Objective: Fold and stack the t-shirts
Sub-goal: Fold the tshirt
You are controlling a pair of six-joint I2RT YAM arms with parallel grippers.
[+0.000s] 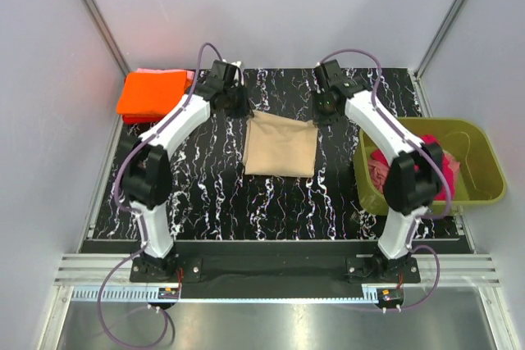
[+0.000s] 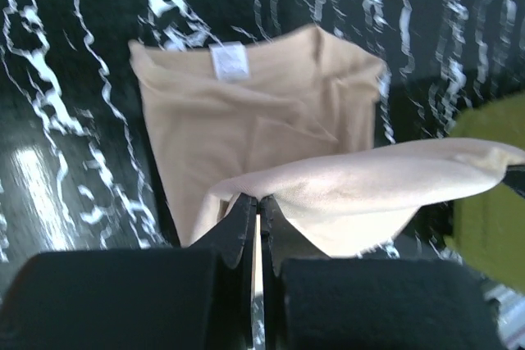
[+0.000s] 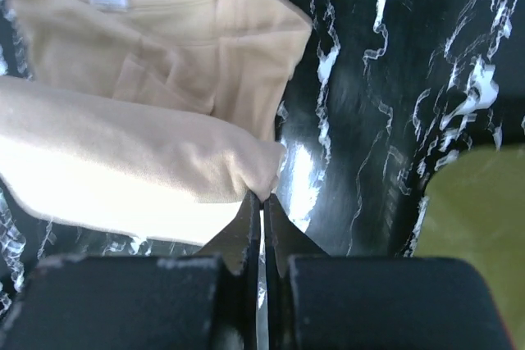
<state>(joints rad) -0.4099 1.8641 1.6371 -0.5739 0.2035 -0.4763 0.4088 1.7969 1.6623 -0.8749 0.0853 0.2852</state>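
The tan-beige t-shirt (image 1: 280,147) lies partly folded in the middle of the black marbled table (image 1: 205,194). Its far edge is lifted between the two grippers. My left gripper (image 1: 238,104) is shut on the far left corner of that edge; in the left wrist view (image 2: 260,200) the cloth (image 2: 361,182) stretches away to the right. My right gripper (image 1: 327,106) is shut on the far right corner, seen as a pinched corner (image 3: 263,196) with the cloth (image 3: 123,174) running left. An orange t-shirt (image 1: 152,93) lies folded at the far left, a pink one (image 1: 190,76) peeking from under it.
An olive-green plastic tub (image 1: 486,171) stands at the right edge, holding magenta-red cloth (image 1: 445,171) and pale pink cloth (image 1: 377,171). White walls and metal frame posts enclose the table on three sides.
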